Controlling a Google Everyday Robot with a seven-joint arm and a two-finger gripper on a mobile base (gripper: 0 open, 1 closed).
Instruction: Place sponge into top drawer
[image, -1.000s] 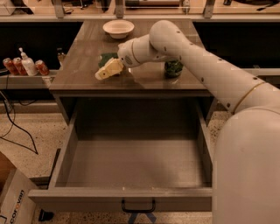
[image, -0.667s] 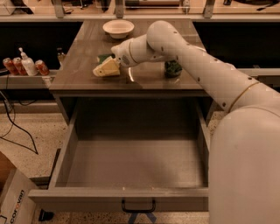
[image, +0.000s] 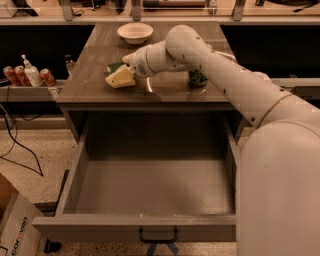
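Note:
The sponge (image: 120, 78) is tilted at the left middle of the tabletop, my gripper's pale yellow finger in front of its dark green top. My gripper (image: 129, 71) is at the sponge's right end and is closing on it. The top drawer (image: 150, 187) is pulled wide open below the tabletop, nearer to me than the sponge. It is empty, and its dark handle (image: 158, 235) shows at the centre of the front panel.
A white bowl (image: 135, 32) stands at the back of the table (image: 85, 87). A green drink can (image: 197, 77) is partly hidden behind my arm. A side shelf at left holds cans and a pump bottle (image: 32, 72). A cardboard box (image: 15, 230) and a cable lie on the floor.
My gripper and the sponge have shifted slightly left over the tabletop. The drawer stays open.

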